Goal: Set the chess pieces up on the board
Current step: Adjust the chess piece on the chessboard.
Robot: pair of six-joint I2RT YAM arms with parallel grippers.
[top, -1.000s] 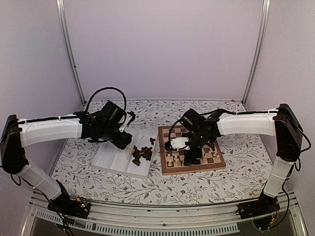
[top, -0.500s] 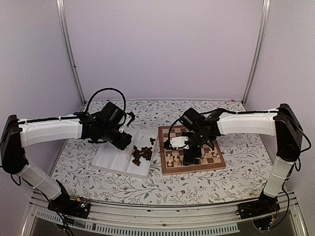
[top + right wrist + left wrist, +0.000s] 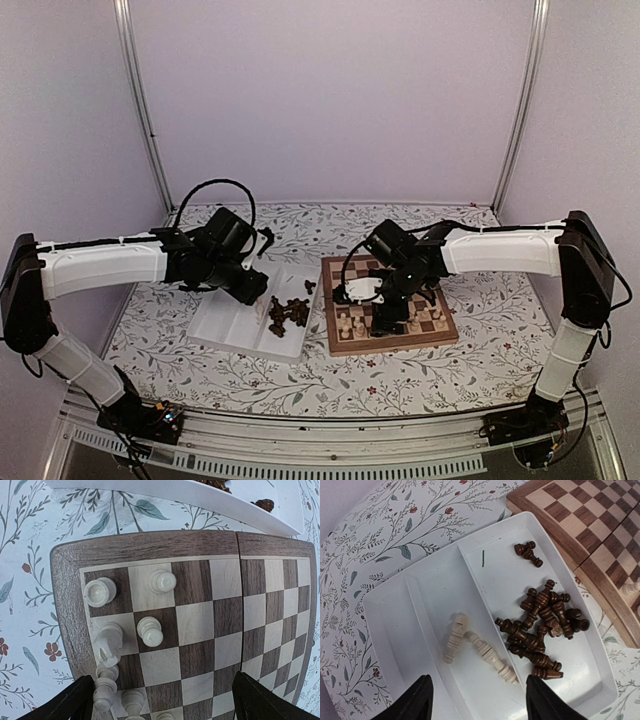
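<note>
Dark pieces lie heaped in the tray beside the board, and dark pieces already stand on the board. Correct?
No: the pieces standing on the board are cream, not dark, as the right wrist view shows. The dark heap does lie in the tray.

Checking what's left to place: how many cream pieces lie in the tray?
2 cream pieces: one beside another, lying flat in the tray compartment next to the dark pieces. More may hide under that pile.
</note>
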